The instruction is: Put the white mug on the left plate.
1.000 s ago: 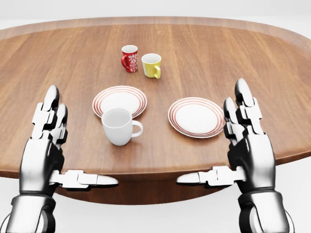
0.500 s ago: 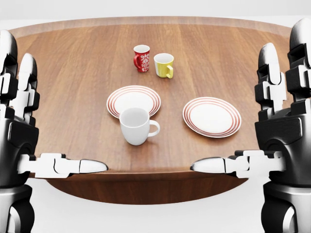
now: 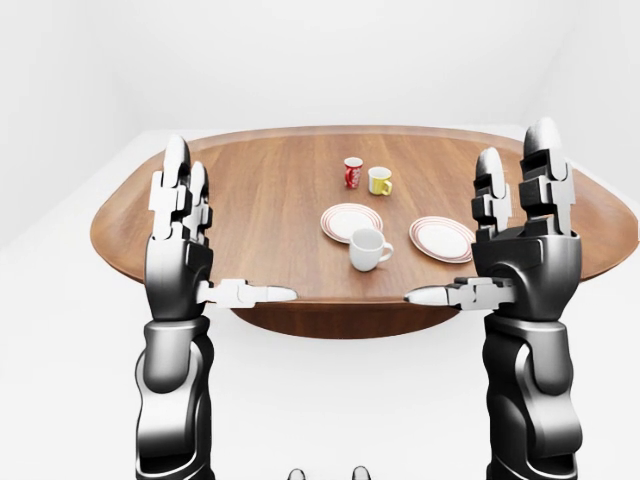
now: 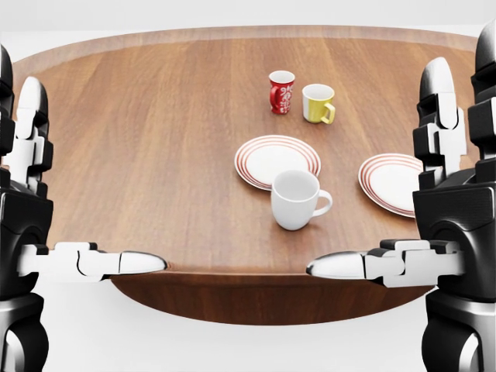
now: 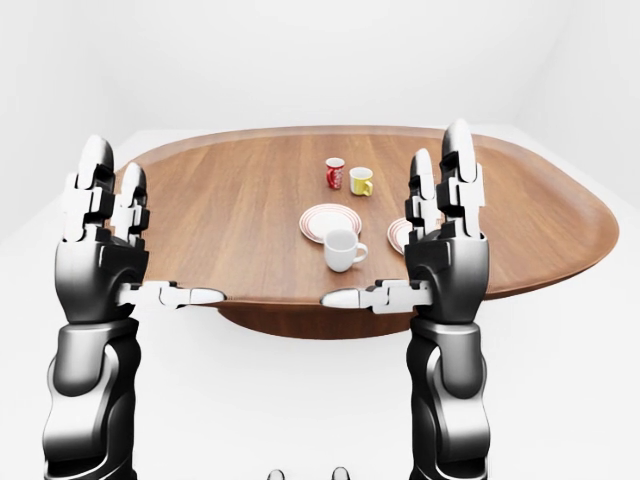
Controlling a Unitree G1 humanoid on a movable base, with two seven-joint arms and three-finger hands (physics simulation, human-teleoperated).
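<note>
A: What's at the left of the left-eye view?
B: The left hand (image 3: 185,245), raised, fingers spread, holding nothing.
A: And mid-frame?
B: On the table (image 3: 255,205), the white mug (image 4: 294,199) stands upright just below the left plate (image 4: 263,159), outside its rim.
A: At the right?
B: The right hand (image 3: 520,240), spread too, empty.

The head camera is swinging toward nine o'clock, so the white mug (image 4: 294,198), both plates and the two small cups are sliding toward three o'clock across the table (image 4: 155,139); the right plate (image 4: 390,183) is slipping behind the right robot hand (image 4: 457,209)
</note>
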